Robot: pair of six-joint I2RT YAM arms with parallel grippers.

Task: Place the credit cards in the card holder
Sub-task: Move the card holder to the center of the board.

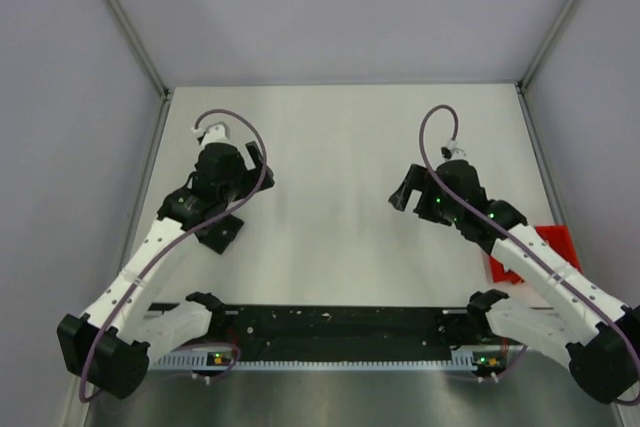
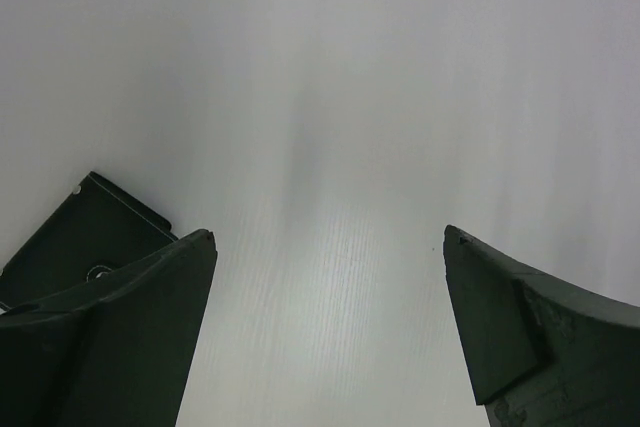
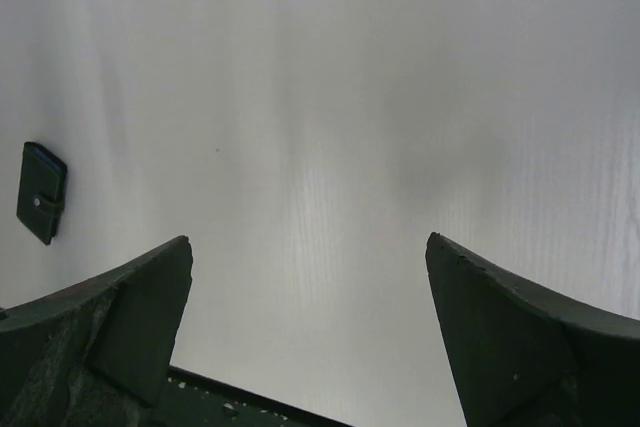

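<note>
The surface [image 1: 340, 147] is a pale, off-white sheet with a faint fine grain and soft reflected streaks running from 12 to 6 o'clock. In the top view the card holder [image 1: 228, 235] lies flat on it at about 9 o'clock from the middle, partly hidden under the left arm. The right wrist view shows the card holder [image 3: 42, 192] as a small dark rectangle, with a tab carrying a pale stud. A red tray [image 1: 550, 242] sits near the right edge between 3 and 4 o'clock, well apart from the holder; the right arm crosses it, so what it holds cannot be told. A black strip [image 1: 340, 322] flecked with pale specks runs along the 6 o'clock edge.
</note>
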